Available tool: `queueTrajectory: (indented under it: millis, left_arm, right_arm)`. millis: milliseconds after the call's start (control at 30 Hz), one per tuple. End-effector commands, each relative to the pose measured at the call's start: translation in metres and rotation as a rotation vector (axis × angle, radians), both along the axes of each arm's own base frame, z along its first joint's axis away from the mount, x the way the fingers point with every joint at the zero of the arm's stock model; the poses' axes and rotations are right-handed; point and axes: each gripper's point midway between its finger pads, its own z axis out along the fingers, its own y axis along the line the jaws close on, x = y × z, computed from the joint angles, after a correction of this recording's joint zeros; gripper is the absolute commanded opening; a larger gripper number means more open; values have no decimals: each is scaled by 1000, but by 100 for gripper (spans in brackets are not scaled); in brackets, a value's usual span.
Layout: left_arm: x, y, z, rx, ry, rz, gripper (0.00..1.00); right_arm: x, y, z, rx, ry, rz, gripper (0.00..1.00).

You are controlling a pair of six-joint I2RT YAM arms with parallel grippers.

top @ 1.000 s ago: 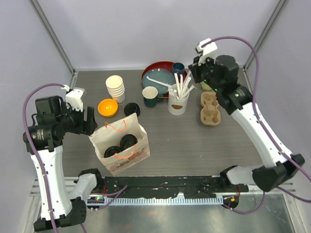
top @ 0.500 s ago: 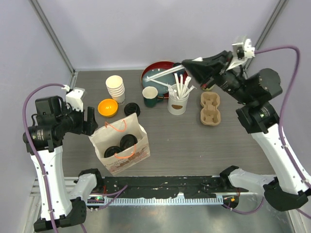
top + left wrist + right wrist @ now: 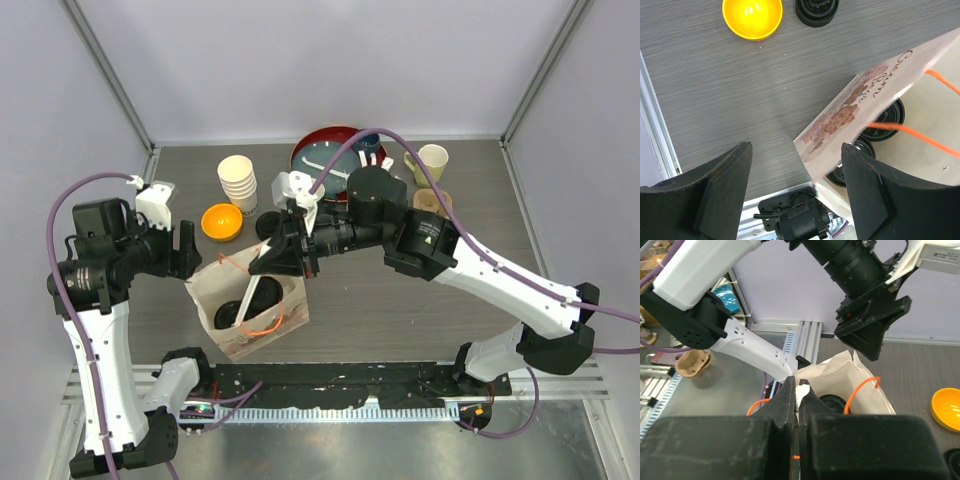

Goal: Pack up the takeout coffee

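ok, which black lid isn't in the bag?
The black lid on the tabletop beside the orange bowl; the other two are inside the paper bag.

Two cream-white paper cups with black plastic lids [image 3: 268, 292] are sitting in the printed paper bag [image 3: 250, 338] near the table's [image 3: 380, 310] front-left corner; behind it, an orange round bowl [image 3: 221, 221] is lying left of a black lid [image 3: 271, 225].
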Motion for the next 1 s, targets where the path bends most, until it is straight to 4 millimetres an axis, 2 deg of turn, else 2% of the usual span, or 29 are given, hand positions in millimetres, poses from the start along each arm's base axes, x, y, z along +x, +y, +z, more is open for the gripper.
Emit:
queueTrajectory:
  millis: [0, 100, 133, 300, 333, 400, 433, 467, 500, 567, 633, 700, 833, 867, 900, 967]
  left_arm:
    - [-4, -3, 0, -5, 1, -20, 75]
    - [-3, -4, -1, -8, 3, -20, 75]
    - [-3, -4, -1, -8, 4, -20, 76]
    - [-3, -4, -1, -10, 4, -22, 76]
    - [-3, -4, 0, -11, 3, -21, 75]
    - [-4, -4, -1, -9, 6, -21, 76]
    - [-4, -4, -1, -6, 5, -22, 76]
    - [-4, -4, -2, -5, 7, -24, 76]
    - [-5, -4, -2, -3, 7, -25, 76]
    - [-4, -3, -4, -3, 13, -24, 76]
    - [-4, -4, -5, -6, 16, -28, 76]
    - [-3, -5, -6, -11, 16, -30, 76]
    - [-4, -6, -6, -15, 19, -34, 76]
    - [-4, -5, -7, -14, 20, -35, 76]
    - [-4, -5, -6, -13, 17, -35, 76]
    - [-5, -6, -8, -12, 22, -37, 76]
  right_arm:
    - [20, 9, 19, 46, -105, -92, 1]
    - [25, 25, 5, 13, -108, -116, 1]
    - [24, 36, -5, -9, -106, -108, 1]
    - [29, 62, -18, -30, -105, -102, 1]
    - [33, 71, -30, -54, -98, -102, 1]
    - [33, 77, -38, -85, -93, -96, 1]
    - [35, 85, -52, -122, -87, -92, 4]
    - [31, 85, -53, -143, -89, -82, 8]
    - [31, 87, -57, -162, -91, -79, 21]
    - [27, 90, -61, -197, -107, -69, 37]
    - [26, 91, -55, -197, -114, -78, 55]
    - [28, 89, -42, -169, -114, -100, 65]
    - [43, 76, -12, -110, -127, -222, 76]
    - [52, 71, -5, -102, -132, -283, 77]
    - [54, 61, 8, -79, -130, -315, 80]
    - [67, 46, 19, -64, -139, -410, 83]
